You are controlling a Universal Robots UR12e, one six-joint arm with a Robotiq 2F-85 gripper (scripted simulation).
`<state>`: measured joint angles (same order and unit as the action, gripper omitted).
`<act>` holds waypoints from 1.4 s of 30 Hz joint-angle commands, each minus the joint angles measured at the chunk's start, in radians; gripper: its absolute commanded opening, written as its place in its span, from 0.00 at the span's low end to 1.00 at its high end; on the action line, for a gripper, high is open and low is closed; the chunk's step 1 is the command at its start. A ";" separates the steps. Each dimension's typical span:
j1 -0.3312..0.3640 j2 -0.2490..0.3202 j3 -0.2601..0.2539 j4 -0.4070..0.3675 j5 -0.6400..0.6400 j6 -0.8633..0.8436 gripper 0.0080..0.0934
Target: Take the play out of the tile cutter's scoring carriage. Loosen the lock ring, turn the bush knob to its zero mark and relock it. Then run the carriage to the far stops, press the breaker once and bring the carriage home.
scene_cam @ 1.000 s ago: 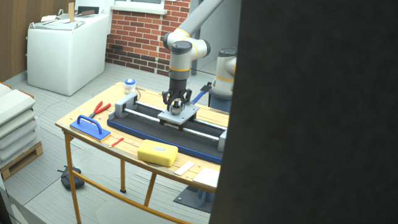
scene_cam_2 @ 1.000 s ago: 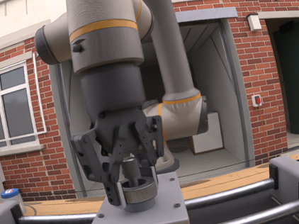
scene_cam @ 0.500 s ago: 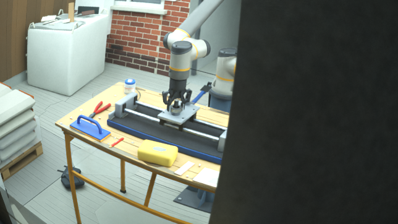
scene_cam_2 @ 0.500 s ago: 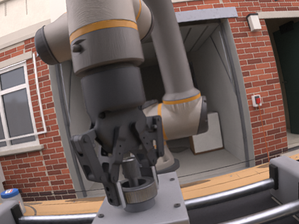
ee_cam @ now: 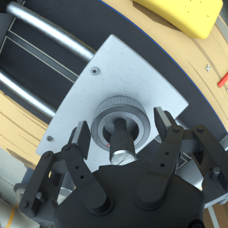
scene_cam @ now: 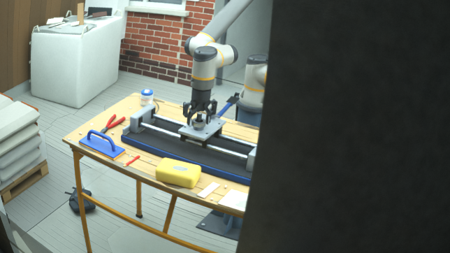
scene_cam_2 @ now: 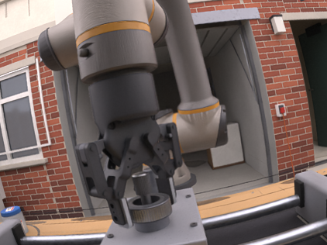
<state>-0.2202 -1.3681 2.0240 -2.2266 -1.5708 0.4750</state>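
The knurled lock ring (ee_cam: 120, 121) (scene_cam_2: 149, 209) sits on the grey carriage plate (ee_cam: 115, 96) (scene_cam: 202, 128), and the slimmer ribbed bush knob (ee_cam: 121, 144) (scene_cam_2: 144, 185) stands up through its centre. The carriage rides on two steel rails (ee_cam: 45, 33) (scene_cam: 164, 120) about midway along the tile cutter (scene_cam: 188, 146). A small red mark shows inside the ring beside the knob. My gripper (ee_cam: 121, 128) (scene_cam_2: 144, 205) (scene_cam: 199, 112) points straight down over the ring with a finger on either side of it, and it is open and holds nothing.
A dark panel (scene_cam: 349, 125) blocks the right side of the side camera. On the trestle table lie a yellow sponge (scene_cam: 178, 172), a blue float (scene_cam: 101, 143), red pliers (scene_cam: 113, 122), a red pencil (scene_cam: 132, 160) and a small jar (scene_cam: 146, 96).
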 commanded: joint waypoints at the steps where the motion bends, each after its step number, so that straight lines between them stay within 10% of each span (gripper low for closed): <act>1: 0.000 -0.001 -0.001 0.000 0.000 0.000 0.82; 42: 0.000 -0.061 -0.053 0.113 0.000 0.000 0.82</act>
<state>-0.2202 -1.4287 1.9712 -2.1132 -1.5708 0.4750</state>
